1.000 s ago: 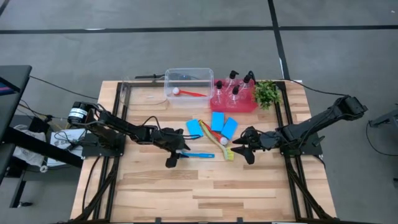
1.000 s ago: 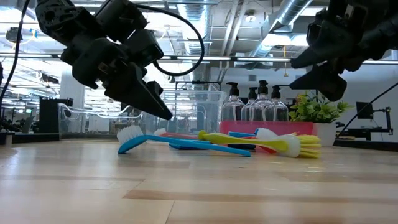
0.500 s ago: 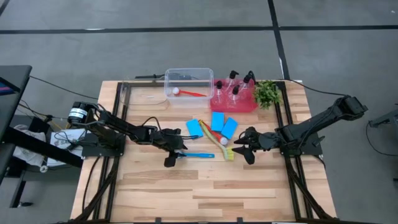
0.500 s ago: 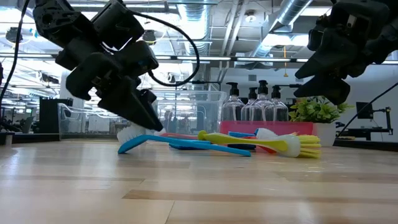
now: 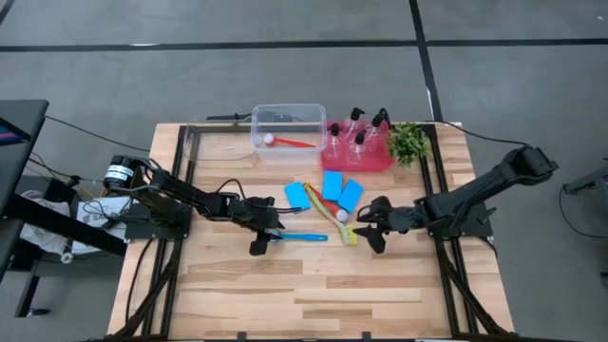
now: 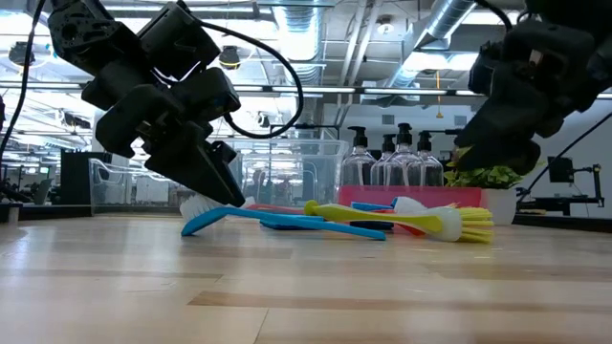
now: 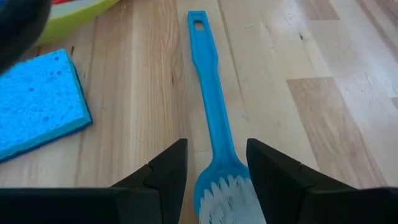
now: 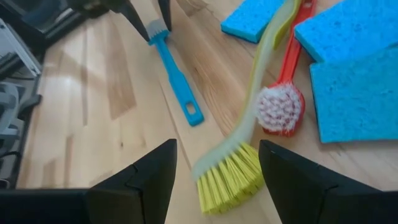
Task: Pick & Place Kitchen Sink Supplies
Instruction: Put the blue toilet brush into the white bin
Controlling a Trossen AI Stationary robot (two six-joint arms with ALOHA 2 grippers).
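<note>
From above: left gripper (image 5: 265, 235) lower than a second ago, fingers apart astride the bristle end of the blue brush (image 5: 302, 237), mid-table. Right gripper (image 5: 369, 229) nearer the yellow-green brush (image 5: 348, 234), empty.

From table height: left fingers now down at the blue bristles.

Left wrist: bristles between spread fingers, not yet clamped; grasp looks imminent.

Right wrist: fingers spread over yellow bristles.

Pale wooden tabletop (image 5: 313, 285) of joined planks, standing on a grey floor (image 5: 237, 71) crossed by dark lines. Behind, in the low view, an open ceiling with silver ducts (image 6: 435, 24), pipes and bright lamps. Cables (image 5: 85, 128) trailing across the floor.
</note>
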